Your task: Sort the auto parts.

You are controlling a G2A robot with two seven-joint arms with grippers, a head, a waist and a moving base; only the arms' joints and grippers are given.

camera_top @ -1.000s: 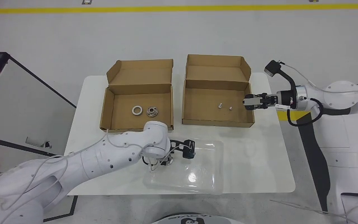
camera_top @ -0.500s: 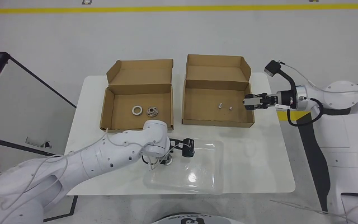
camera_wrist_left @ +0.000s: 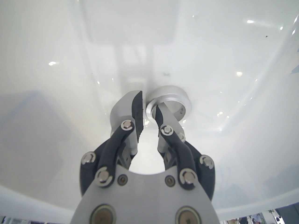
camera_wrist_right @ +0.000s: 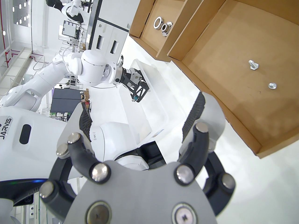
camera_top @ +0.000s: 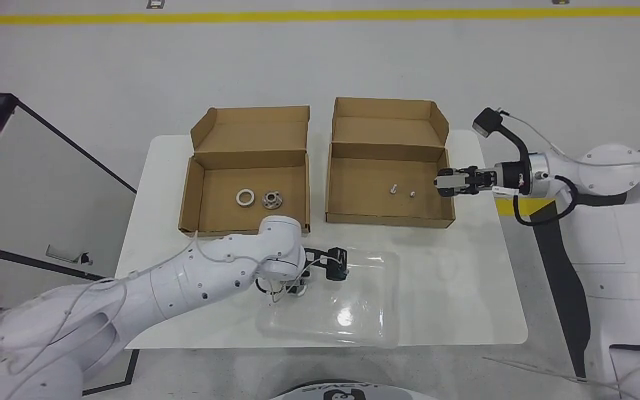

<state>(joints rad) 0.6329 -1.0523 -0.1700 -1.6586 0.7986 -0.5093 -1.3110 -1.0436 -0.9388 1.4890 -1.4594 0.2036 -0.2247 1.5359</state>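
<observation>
With the left claw (camera_wrist_left: 147, 101) closing on the wall of the silver metal ring (camera_wrist_left: 178, 96) between its fingers, I'd finish the pinch, then lift straight up, slowly.

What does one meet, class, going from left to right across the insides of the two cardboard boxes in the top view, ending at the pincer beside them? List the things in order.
flat ring → flanged bushing → bolt → small fastener → right pincer
</observation>
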